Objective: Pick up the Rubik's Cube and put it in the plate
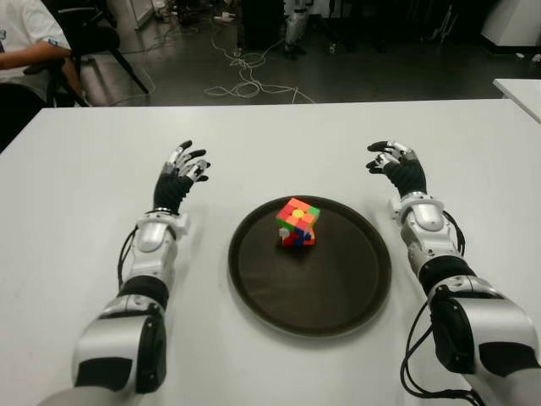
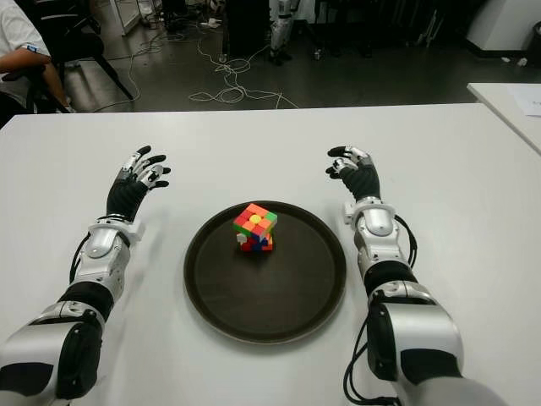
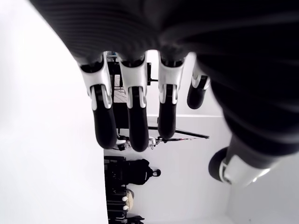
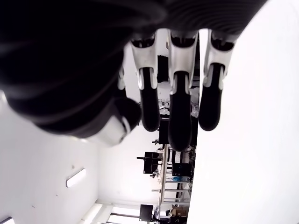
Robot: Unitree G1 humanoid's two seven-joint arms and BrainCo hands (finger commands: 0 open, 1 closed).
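A Rubik's Cube [image 1: 297,222] with red, orange, green and yellow tiles stands tilted in the far half of the round dark plate [image 1: 338,292]. My left hand [image 1: 184,168] shows to the left of the plate, fingers relaxed and holding nothing. To the plate's right, a little farther back, my right hand [image 1: 392,160] also has loosely spread fingers and nothing in them. Both wrist views show extended fingers [image 3: 133,116] [image 4: 180,112] with no object between them.
The white table [image 1: 84,194] extends around the plate. A second white table corner [image 1: 520,89] shows at far right. Beyond the far edge are floor cables [image 1: 245,80] and a seated person's arm [image 1: 34,55] at far left.
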